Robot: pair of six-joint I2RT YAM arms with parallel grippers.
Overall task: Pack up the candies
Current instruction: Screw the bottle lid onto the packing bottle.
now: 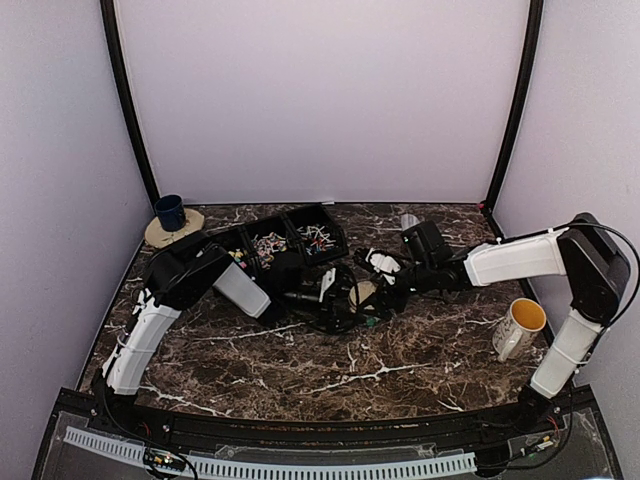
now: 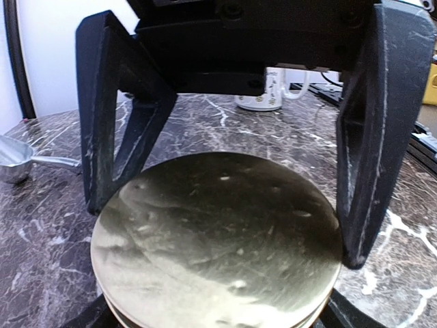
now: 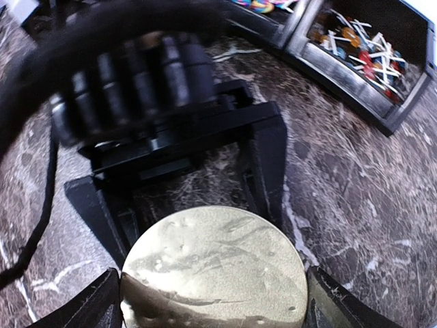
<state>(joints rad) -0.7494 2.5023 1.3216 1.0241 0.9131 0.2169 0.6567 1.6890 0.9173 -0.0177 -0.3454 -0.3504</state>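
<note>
The candies lie in black bins (image 1: 300, 218) at the back: white-wrapped ones (image 1: 268, 243), stick sweets (image 1: 317, 236) (image 3: 355, 48), bright ones (image 3: 263, 5). A round gold lid (image 1: 362, 293) (image 2: 218, 239) (image 3: 215, 266) sits on a jar at the table's middle. My left gripper (image 1: 350, 295) (image 2: 225, 236) has its fingers (image 2: 109, 137) around the jar, under the lid. My right gripper (image 1: 373, 291) (image 3: 215, 304) comes from the opposite side, its fingers open on either side of the lid. The jar's inside is hidden.
A blue cup (image 1: 170, 211) stands on a tan disc (image 1: 185, 230) at the back left. A white mug with a yellow inside (image 1: 520, 327) (image 2: 263, 96) stands at the right. A metal scoop (image 2: 17, 158) lies near the jar. Black cables (image 1: 325, 312) loop around the jar.
</note>
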